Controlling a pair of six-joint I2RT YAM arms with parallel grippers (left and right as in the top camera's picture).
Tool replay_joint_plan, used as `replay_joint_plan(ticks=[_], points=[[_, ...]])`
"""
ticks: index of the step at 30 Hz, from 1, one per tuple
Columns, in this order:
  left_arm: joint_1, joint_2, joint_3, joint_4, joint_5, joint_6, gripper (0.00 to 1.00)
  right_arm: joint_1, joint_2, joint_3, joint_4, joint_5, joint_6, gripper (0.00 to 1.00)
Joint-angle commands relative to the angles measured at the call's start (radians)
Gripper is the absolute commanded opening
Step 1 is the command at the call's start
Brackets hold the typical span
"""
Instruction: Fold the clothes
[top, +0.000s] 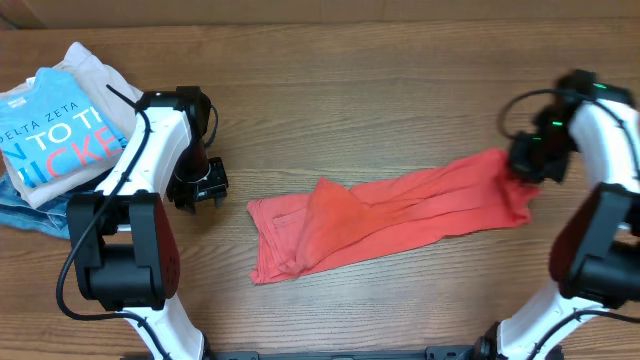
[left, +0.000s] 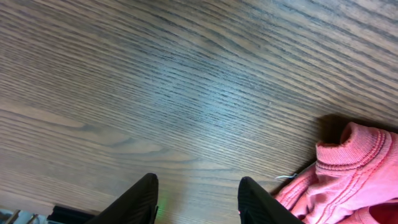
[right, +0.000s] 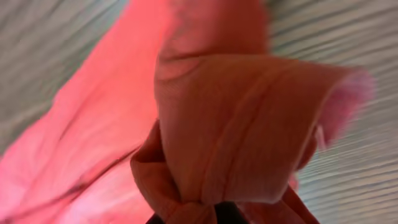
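Right hand pinches the coral-red T-shirt; left hand hangs half-open beside it.

Two robot arms at a wooden table: white shells over black joints and blocky black housings. The left arm, at the table's left end, carries a looping black cable and a black left gripper with dark tapered fingers. The right arm, at the table's right end, shows small green lights.

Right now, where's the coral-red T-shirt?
Overhead, the coral-red T-shirt lies bunched from centre to right, its right end pinched in the right gripper, its left end beside the open left gripper.
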Motion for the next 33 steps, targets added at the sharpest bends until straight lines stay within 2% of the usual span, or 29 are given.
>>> replay_joint_plan(ticks=[1,9,18,33], points=[[0.007,-0.014,0.020,0.004,0.014,-0.006,0.47,0.125,-0.037,0.028,-0.043,0.071,-0.015,0.04],[0.007,-0.014,0.020,0.002,0.014,-0.006,0.47,0.422,-0.037,0.004,-0.082,0.119,-0.015,0.05],[0.003,-0.014,0.020,0.000,0.013,-0.003,0.47,0.533,-0.037,-0.094,-0.018,0.115,-0.015,0.07],[0.003,-0.014,0.020,0.000,0.013,-0.003,0.47,0.705,-0.037,-0.100,-0.011,0.082,-0.023,0.09]])
